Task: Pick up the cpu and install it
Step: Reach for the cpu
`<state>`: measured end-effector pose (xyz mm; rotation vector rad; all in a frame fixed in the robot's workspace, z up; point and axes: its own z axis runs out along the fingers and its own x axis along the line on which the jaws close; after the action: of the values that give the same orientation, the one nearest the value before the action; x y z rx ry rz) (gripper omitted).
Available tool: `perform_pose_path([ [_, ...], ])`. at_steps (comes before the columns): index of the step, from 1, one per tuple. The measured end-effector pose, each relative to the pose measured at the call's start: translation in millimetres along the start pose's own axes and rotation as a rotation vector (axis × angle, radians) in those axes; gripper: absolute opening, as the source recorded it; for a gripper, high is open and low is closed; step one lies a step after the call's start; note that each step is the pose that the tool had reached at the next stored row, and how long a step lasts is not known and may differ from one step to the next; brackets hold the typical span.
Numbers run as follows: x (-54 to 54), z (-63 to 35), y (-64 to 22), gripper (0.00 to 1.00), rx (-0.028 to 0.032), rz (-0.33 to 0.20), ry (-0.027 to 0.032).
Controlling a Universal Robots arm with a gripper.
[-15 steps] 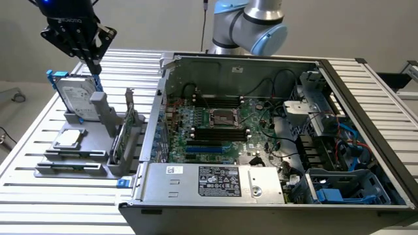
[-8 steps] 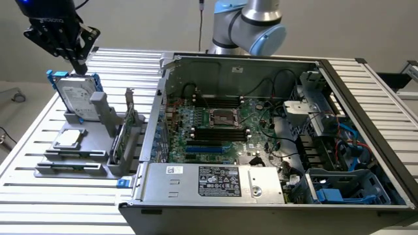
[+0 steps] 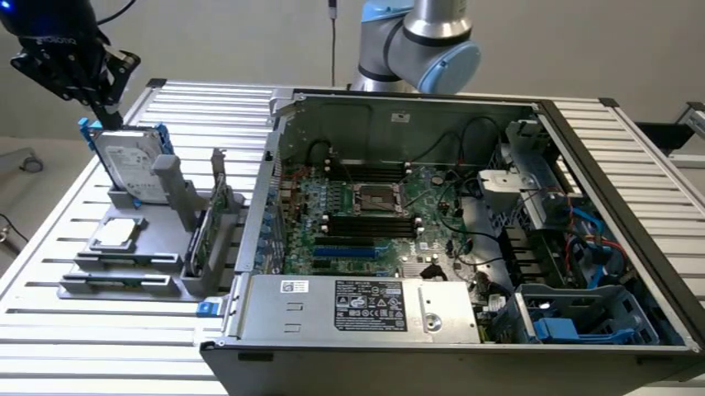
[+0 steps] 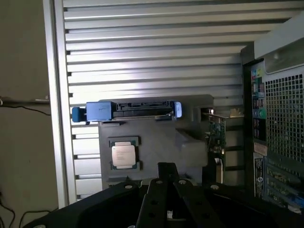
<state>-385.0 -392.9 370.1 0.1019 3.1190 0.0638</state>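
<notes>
Hovering empty with jaws pressed together, my gripper (image 3: 108,115) is high above the cpu (image 3: 117,234) on its grey tray (image 3: 160,237).

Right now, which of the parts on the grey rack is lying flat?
The cpu, the small silver square chip, lies flat in its recess. The hard drive and the green card both stand on edge.
</notes>
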Motion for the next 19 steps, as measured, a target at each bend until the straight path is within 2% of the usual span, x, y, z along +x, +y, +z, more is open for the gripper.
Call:
perform_pose_path([
  [4,12.7,2.0,-0.9,0.11,0.0083,-0.005,0.0006],
  [10,20.4,5.4,-1.5,0.11,0.0200,-0.042,0.0018],
  [14,25.5,7.2,-1.5,0.11,0.0224,-0.067,0.0027],
  [19,37.3,9.1,-0.4,0.11,0.0243,-0.076,0.0031],
])
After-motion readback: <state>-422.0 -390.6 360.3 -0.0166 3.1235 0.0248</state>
